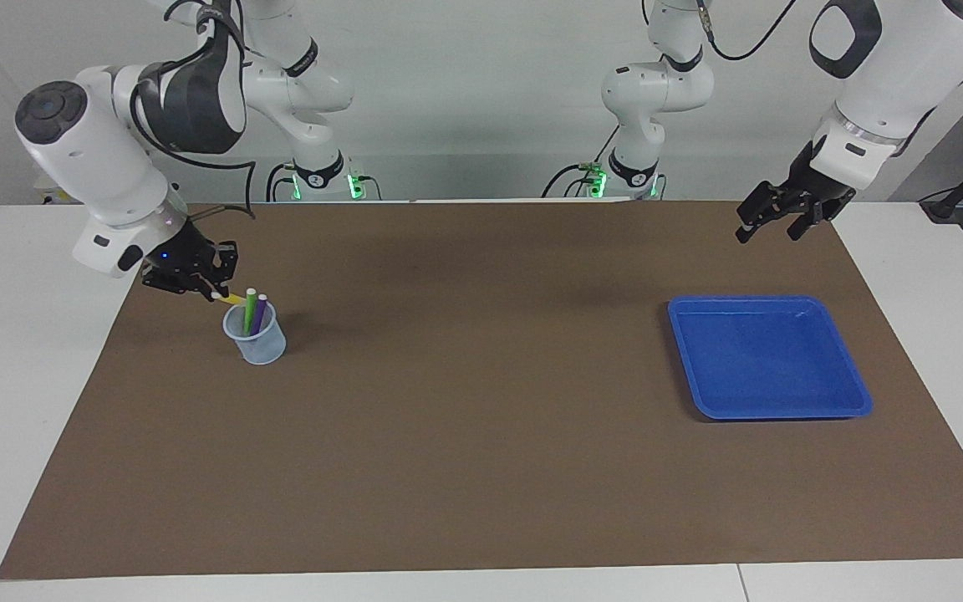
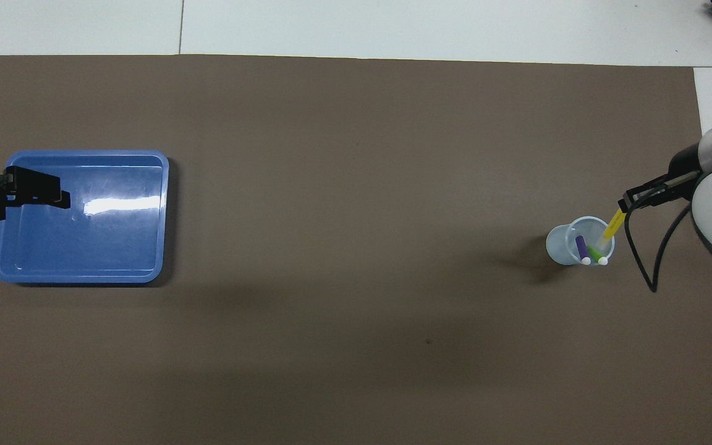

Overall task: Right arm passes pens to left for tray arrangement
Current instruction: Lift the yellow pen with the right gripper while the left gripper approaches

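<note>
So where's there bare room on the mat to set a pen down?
The long stretch of mat between the cup and the tray is bare, as is the strip along the edge farthest from the robots. It is crowded only at the cup, where the right gripper holds the yellow pen.

A yellow pen (image 1: 233, 298) was held tilted, its lower end just above a pale cup (image 1: 257, 341). Purple (image 1: 258, 311) and green pens (image 1: 249, 308) stood inside. A shallow blue tray (image 1: 858, 398) lay flat, well apart.

Yellow pen (image 1: 233, 298) tip inside claw (image 1: 216, 294)
</note>
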`<state>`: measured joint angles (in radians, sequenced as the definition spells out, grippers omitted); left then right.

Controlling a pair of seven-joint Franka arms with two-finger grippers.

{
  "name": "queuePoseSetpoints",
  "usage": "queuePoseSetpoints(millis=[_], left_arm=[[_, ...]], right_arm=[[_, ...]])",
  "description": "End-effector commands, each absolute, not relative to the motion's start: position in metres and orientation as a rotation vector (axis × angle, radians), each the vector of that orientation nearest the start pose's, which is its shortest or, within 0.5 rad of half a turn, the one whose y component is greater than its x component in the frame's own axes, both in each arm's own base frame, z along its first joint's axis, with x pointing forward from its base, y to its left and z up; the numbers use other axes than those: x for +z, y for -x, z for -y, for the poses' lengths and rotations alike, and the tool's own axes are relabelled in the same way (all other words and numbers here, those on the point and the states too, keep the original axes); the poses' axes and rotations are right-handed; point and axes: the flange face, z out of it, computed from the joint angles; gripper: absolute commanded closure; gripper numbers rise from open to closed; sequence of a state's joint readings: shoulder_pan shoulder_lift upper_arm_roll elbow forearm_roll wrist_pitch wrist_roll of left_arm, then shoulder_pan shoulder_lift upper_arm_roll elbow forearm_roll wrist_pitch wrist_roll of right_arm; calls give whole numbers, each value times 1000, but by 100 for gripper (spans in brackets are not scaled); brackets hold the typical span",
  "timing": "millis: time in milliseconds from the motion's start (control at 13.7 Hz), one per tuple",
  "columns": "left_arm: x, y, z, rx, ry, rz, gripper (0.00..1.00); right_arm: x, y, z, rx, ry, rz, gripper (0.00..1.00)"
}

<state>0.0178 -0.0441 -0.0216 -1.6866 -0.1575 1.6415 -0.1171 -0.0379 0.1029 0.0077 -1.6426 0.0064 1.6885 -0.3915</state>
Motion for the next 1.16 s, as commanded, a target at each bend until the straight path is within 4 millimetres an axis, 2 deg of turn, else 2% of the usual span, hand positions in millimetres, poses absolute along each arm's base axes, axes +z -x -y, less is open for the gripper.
queuePoseSetpoints(millis=[0,146,364,510,801,946,1092], left_arm=[[599,-535,24,12,3340,405,0],[591,-531,31,16,3403,525,0],[583,-529,38,25,3459,787,0],[581,-530,43,38,3475,984,0],[571,-532,61,118,3433,1463,0],[568,-532,81,178,3386,1692,0],[562,-528,100,242,3312,1922,0]], right_arm=[[573,-591,-22,43,3068,687,100],[574,-591,-48,20,3028,549,100],[579,-593,-71,9,2863,33,100],[583,-594,-87,28,2766,-223,100],[575,-584,-147,56,2600,-536,100],[570,-575,-179,56,2521,-651,100],[573,-571,-203,87,2390,-836,100]])
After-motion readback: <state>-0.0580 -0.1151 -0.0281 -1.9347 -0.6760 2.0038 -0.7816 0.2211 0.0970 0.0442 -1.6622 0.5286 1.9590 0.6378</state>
